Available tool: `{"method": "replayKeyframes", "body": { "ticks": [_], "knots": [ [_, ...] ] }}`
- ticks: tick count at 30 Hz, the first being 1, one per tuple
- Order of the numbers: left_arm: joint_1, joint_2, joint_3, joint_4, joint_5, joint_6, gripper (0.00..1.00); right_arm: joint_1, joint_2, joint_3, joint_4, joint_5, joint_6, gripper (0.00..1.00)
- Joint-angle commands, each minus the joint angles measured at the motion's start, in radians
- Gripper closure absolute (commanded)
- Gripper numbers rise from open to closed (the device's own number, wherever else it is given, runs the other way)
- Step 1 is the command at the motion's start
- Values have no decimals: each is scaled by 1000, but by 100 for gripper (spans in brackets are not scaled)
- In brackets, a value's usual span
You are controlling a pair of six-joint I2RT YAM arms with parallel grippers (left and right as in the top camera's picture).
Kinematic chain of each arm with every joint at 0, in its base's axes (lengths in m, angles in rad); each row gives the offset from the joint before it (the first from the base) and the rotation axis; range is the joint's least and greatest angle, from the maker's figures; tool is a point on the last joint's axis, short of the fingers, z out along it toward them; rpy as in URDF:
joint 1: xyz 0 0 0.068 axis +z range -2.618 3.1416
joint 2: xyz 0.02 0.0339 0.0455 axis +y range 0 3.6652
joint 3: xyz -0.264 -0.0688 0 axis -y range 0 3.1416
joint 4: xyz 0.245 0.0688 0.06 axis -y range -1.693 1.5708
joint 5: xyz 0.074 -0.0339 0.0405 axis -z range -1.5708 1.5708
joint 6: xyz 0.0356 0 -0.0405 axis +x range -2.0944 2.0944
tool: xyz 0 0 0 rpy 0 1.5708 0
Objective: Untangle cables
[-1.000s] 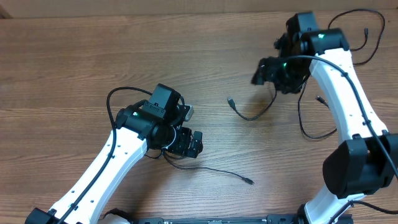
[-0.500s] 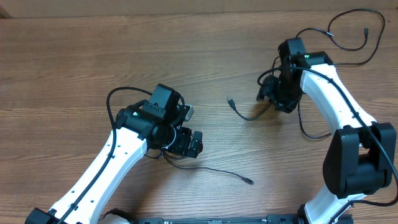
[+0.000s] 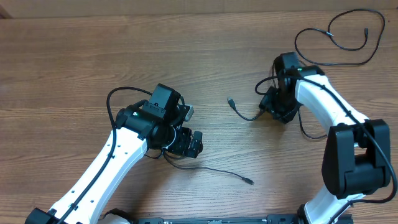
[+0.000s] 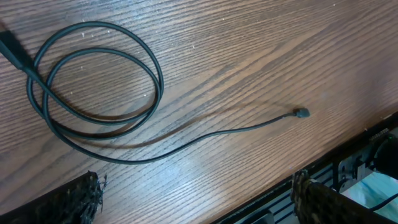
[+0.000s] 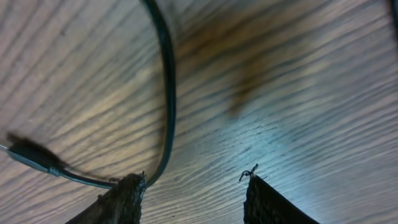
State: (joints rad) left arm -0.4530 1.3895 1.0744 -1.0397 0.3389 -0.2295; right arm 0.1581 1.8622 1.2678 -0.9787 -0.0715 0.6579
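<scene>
Several thin black cables lie loose on the wooden table. One cable is coiled in two loops below my left gripper, its tail running to a small plug. That gripper is open wide and holds nothing. My right gripper is low over a second cable whose plug points left. In the right wrist view this cable curves past the left fingertip. The right gripper is part-way open, with only bare wood between its fingers.
A third cable makes a big loop at the back right. Another strand lies under the right arm. The table's front edge and the frame below it show in the left wrist view.
The right arm has swung down and toward the plug-ended cable, uncovering the back-right loop. Its jaws have narrowed. The left arm has not moved.
</scene>
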Motion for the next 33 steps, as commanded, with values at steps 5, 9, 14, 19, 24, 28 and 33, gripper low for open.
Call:
{"method": "replayKeyframes", "body": {
  "ticks": [5,9,14,19,24,28,33],
  "knots": [
    [-6,-17,19,3,-7,-3,1,95,1,-17,27,112,97,47],
    [-6,-17,19,3,-7,-3,0,121,1,-19,24,145,179,48],
    [-6,-17,19,3,-7,-3,1,157,1,-19,36,145,211,50],
    [-6,-17,19,3,-7,-3,1,203,1,-22,64,148,240,50],
    [-6,-17,19,3,-7,-3,1,225,1,-45,96,162,298,51],
    [-6,-17,19,3,-7,-3,0,226,2,-88,137,184,345,51],
    [-6,-17,19,3,-7,-3,1,226,2,-113,159,184,345,51]
  ]
}}
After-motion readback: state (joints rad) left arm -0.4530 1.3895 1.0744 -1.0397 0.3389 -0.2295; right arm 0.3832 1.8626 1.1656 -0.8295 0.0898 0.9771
